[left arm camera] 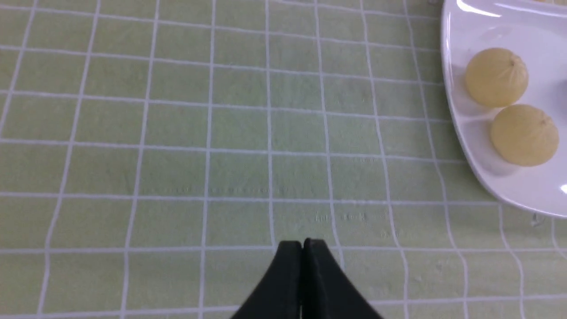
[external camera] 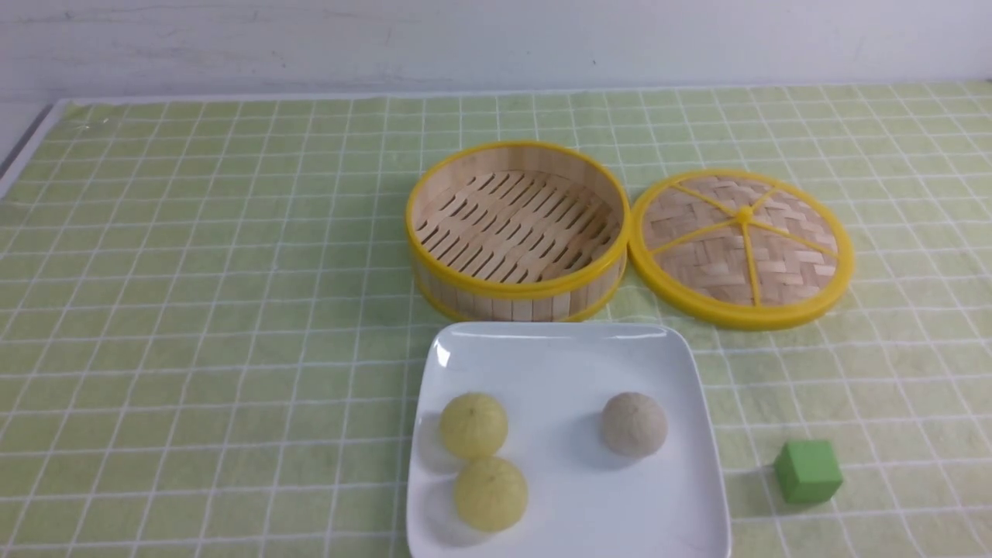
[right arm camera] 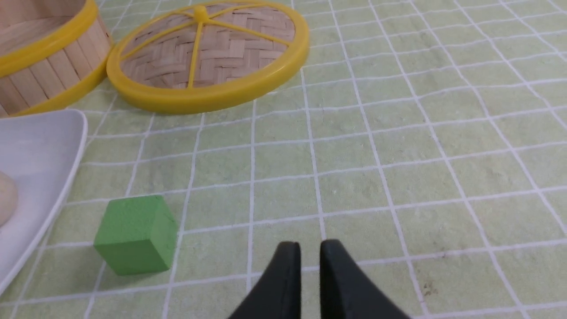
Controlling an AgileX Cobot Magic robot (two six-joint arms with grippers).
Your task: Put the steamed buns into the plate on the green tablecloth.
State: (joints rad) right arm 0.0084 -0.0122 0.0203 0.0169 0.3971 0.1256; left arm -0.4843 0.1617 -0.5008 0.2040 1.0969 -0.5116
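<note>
The white square plate [external camera: 558,364] lies on the green tablecloth [external camera: 194,310] at the front centre. Three steamed buns sit in it: two pale yellow ones [external camera: 473,425] [external camera: 490,493] on its left side and a grey-beige one [external camera: 634,423] on its right. The left wrist view shows both yellow buns [left arm camera: 496,77] [left arm camera: 524,135] in the plate [left arm camera: 460,128]. My left gripper [left arm camera: 302,243] is shut and empty over bare cloth left of the plate. My right gripper [right arm camera: 310,243] is empty over bare cloth right of the plate [right arm camera: 40,146], its jaws almost together. Neither gripper shows in the front view.
An empty yellow-rimmed bamboo steamer [external camera: 511,291] stands just behind the plate, its woven lid [external camera: 740,244] flat on the cloth to its right. A green cube [external camera: 807,470] sits right of the plate and shows near my right gripper [right arm camera: 135,235].
</note>
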